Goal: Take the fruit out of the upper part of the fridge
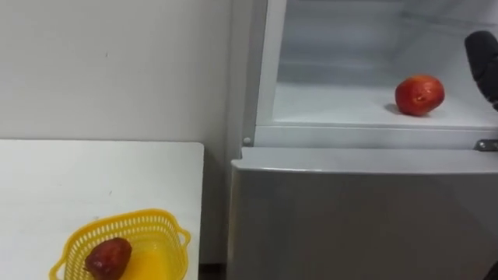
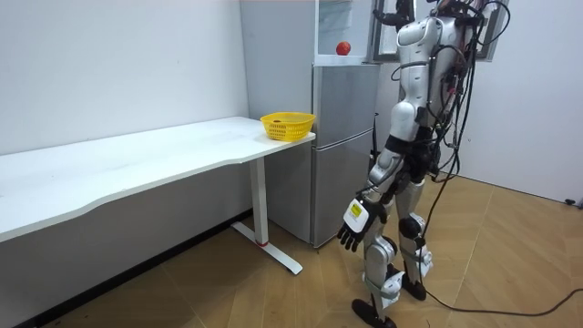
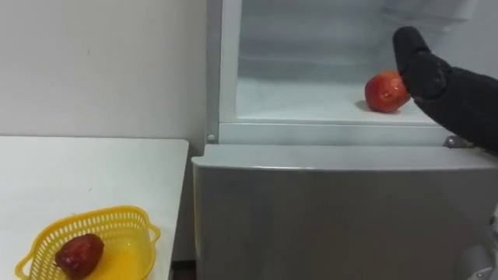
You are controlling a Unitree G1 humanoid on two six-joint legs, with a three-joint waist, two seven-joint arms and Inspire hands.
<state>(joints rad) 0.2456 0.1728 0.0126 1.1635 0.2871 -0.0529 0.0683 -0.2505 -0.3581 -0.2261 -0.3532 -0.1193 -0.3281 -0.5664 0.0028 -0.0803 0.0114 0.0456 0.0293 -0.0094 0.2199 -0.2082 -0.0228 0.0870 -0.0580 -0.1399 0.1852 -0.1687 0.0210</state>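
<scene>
1. Basket (image 1: pixel 173 241), lower left on the worktop (image 1: pixel 93 171): likely drop-off.
2. Left robot hand (image 2: pixel 353 228) hangs loosely spread, room view's lower centre.
3. Red fruit (image 1: pixel 419 95), upper right on the fridge shelf (image 1: pixel 334 105).
4. Right robot hand (image 3: pixel 436 78) near it, closure untellable: wrap squarely, avoid nudging.

Right hand (image 3: pixel 426 68) raised; left hand (image 2: pixel 353 225) hangs relaxed.

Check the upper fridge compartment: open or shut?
Open: the upper compartment shows its shelf with the red fruit on it, above the shut lower door.
</scene>
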